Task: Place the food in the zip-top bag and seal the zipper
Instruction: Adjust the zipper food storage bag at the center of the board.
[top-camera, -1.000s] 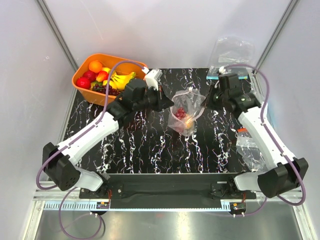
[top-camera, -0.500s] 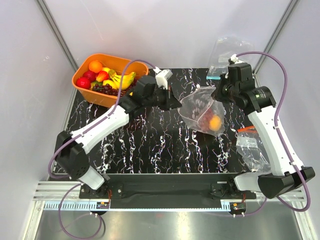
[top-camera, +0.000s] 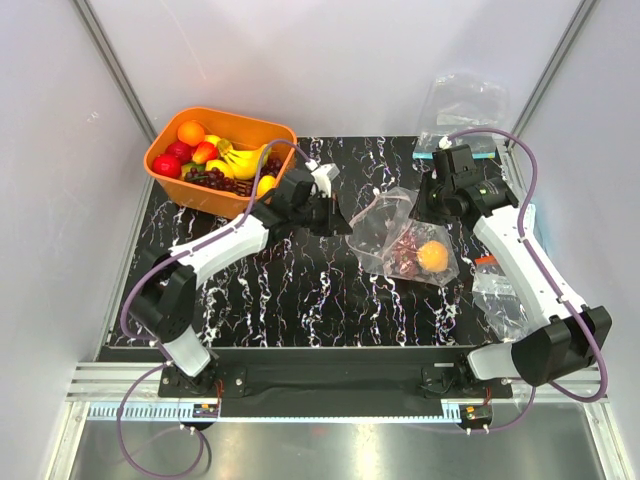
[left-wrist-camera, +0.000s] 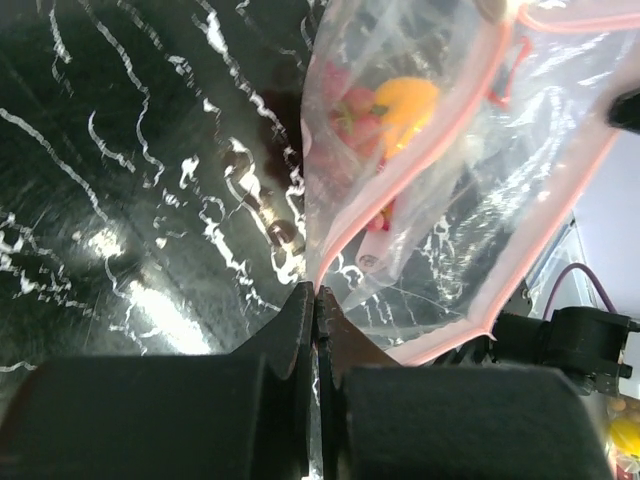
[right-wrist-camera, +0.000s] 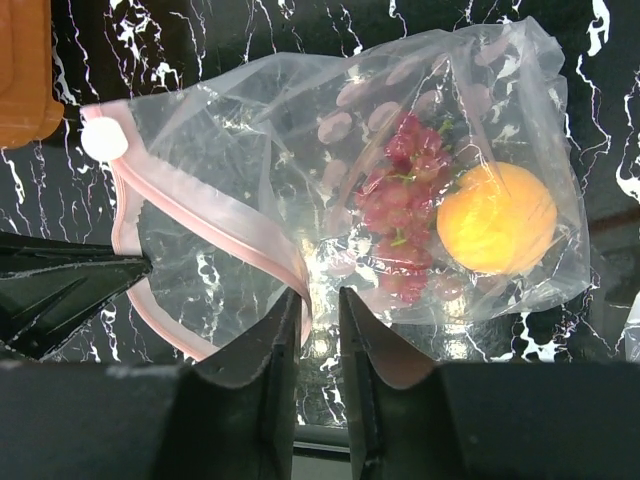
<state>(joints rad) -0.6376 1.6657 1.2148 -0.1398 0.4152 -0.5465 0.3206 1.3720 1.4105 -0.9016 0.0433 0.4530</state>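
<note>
One orange (top-camera: 432, 256) and red fruit (top-camera: 405, 250) lie inside the zip-top bag (top-camera: 385, 215) mid-table, with open table (top-camera: 300, 290) on its near side. Your left gripper (left-wrist-camera: 316, 293) is pinched tight on the bag's edge. Your right gripper (right-wrist-camera: 312, 310) stands slightly parted at the zipper (right-wrist-camera: 215, 230), whose mouth gapes unsealed.

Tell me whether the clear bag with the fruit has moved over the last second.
Yes. The bag has shifted right in the top view, farther from the orange basket.
</note>
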